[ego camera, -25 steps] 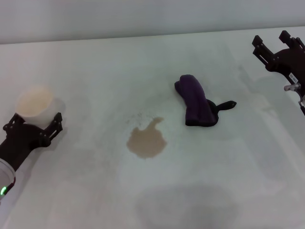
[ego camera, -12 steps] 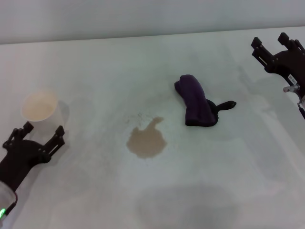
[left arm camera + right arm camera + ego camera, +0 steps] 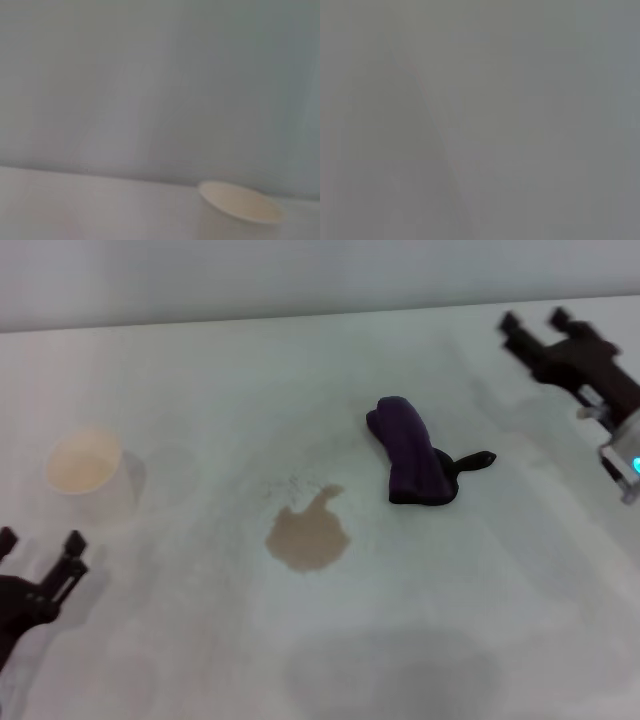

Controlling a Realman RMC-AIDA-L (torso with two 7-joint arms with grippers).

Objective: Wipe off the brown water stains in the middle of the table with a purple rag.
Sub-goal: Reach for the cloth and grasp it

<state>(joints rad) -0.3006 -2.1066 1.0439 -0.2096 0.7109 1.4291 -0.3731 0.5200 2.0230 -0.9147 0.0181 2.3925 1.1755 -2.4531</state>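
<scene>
So the brown water stains (image 3: 308, 537) sat as one tan puddle with a little tail near the middle of the table (image 3: 200, 390), and the purple rag (image 3: 411, 463) lay bunched up just off to its far right, not touching it, thin dark loop poking out toward the right side. The right gripper (image 3: 535, 320) was up by the table's far right edge, well apart from the rag, fingers spread and holding nothing, with bare white tabletop between it and the cloth. The left gripper (image 3: 40, 545) was down at the near left edge, also spread wide and empty. A cream paper cup (image 3: 85, 465) stood just beyond it, apart from its fingers, and plenty of open table ran from there over to the puddle.
</scene>
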